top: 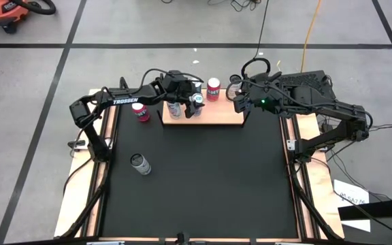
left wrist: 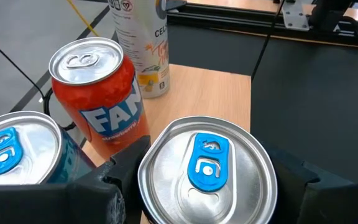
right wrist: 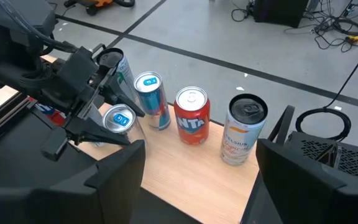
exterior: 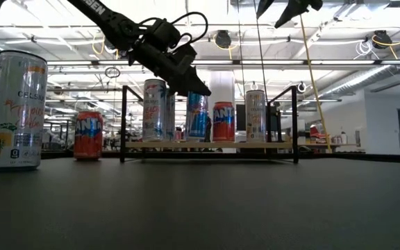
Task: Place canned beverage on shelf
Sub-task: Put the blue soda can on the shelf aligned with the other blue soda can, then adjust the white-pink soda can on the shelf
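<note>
The shelf (top: 216, 117) is a light wooden board with black end posts at the table's far side; it also shows in the low view (exterior: 214, 145). On it stand a blue-tab can (right wrist: 149, 99), a red Fanta can (right wrist: 191, 115) and a tall white can (right wrist: 244, 127). My left gripper (left wrist: 207, 193) is shut on a silver can with a blue tab (left wrist: 207, 168) near the shelf's middle. My right gripper (right wrist: 197, 186) hovers open and empty above the shelf's right end (top: 237, 95). My left gripper pinches the silver can's upper wall just under the rim (left wrist: 143, 186), one finger (left wrist: 126, 171) on each side. The fingers slant down from the table's left. The can stands upright; in the low view its bottom (exterior: 155, 141) seems to rest on the board.
A red can (top: 140, 112) stands on the black table just left of the shelf. A silver can (top: 140, 164) stands nearer the front left and looms large in the low view (exterior: 16, 111). The shelf's black posts (exterior: 296, 125) rise at both ends.
</note>
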{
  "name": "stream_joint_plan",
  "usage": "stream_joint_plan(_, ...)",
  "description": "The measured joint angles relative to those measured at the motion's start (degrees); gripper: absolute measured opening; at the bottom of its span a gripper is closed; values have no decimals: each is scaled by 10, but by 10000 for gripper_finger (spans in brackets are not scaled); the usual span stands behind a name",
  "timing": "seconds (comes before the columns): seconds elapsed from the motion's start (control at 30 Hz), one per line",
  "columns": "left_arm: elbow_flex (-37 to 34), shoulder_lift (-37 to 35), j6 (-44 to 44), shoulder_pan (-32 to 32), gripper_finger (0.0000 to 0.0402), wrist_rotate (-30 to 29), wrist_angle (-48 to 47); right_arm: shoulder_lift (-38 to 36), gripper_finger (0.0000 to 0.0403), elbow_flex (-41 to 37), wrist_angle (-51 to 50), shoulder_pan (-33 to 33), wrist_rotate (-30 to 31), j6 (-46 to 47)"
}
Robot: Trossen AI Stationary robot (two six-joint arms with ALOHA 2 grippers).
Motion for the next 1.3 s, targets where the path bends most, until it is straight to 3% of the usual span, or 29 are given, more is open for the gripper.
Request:
stream_joint_plan(0.5, 0, 0, -1, -2, 232, 0, -20, 0, 293, 0, 12, 0, -1, 0)
stream_joint_plan(0.9, 2, -3, -2, -2, 312, 1, -12, 0, 293, 0, 13, 0, -16, 0)
stream_joint_plan(1.17, 48, -61, 1, -2, 320, -23, -66, 0, 293, 0, 18, 8, -16, 1)
stream_joint_plan(1.3, 80, -103, 1, -3, 319, -56, -149, 0, 293, 0, 24, 9, -16, 0)
